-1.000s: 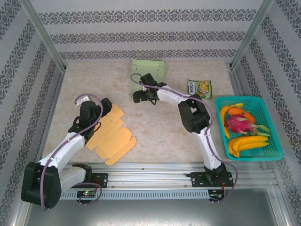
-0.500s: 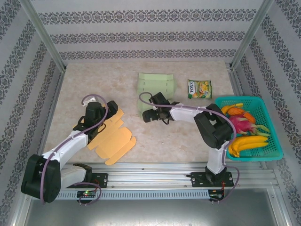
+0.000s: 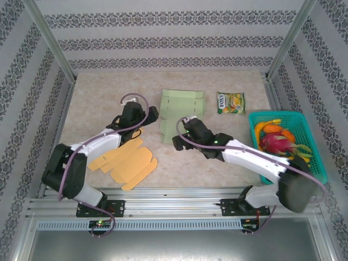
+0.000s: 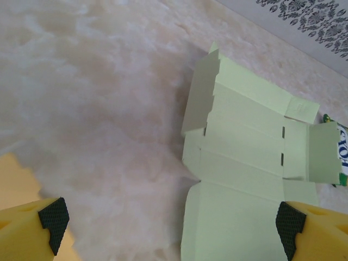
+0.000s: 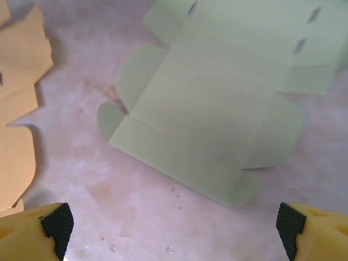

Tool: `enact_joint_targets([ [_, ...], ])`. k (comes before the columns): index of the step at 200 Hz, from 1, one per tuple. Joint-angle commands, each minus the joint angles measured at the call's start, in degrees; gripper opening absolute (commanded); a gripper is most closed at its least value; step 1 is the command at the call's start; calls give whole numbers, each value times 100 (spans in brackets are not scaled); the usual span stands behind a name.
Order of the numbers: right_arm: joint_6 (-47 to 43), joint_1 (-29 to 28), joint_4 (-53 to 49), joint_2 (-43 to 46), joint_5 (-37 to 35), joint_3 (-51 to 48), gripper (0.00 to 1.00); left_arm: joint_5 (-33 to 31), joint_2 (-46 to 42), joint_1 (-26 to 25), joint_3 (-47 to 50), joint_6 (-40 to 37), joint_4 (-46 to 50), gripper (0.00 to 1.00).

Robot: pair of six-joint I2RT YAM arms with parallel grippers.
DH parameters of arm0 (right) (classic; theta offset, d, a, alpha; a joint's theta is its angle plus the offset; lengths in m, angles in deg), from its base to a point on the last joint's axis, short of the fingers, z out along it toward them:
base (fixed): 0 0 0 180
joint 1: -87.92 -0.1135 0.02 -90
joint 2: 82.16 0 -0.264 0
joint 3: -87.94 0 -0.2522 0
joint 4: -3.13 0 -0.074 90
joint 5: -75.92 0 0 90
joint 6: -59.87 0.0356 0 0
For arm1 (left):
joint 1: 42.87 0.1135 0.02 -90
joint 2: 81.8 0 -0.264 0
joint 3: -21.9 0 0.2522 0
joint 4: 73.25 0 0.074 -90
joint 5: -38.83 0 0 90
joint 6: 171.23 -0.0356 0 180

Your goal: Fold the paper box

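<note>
A flat green paper box (image 3: 182, 106) lies on the surface (image 3: 98, 92). The left fingers (image 3: 153, 112) are just beside its left edge, the right fingers (image 3: 176, 143) at its near edge.

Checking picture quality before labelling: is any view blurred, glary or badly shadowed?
Top external: evenly lit, sharp, no glare on the green paper box. Left wrist: crisp, a soft shadow beside the box's raised flap. Right wrist: slightly soft, washed-out, faint shadows.

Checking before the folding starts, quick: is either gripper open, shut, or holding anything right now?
Left gripper: open, holding nothing.
Right gripper: open, holding nothing.
</note>
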Motion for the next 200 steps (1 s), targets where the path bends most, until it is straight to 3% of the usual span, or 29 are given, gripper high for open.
enact_joint_targets([
  [1,-120,32,-579,611,-648,-155,98,5,620,-73,-749,-403,477,98],
  [39,-590,189,-129,1498,-923,-631,98,285,1776,-73,-1892,-618,661,94],
  [68,-631,193,605,2022,-722,-1356,98,376,2657,-87,-2902,-811,1043,93],
  [117,-496,233,618,2272,-821,-1512,98,428,3674,-80,-3997,-1132,1353,84],
  [146,-434,301,564,2118,-758,-1457,98,188,3828,-80,-4134,-1212,1342,67],
  [184,-415,301,453,2062,-535,-1359,98,92,3887,-80,-4270,-1406,1369,36],
  [200,-425,297,507,2148,-442,-1396,98,255,3847,-85,-4265,-1541,1301,17],
])
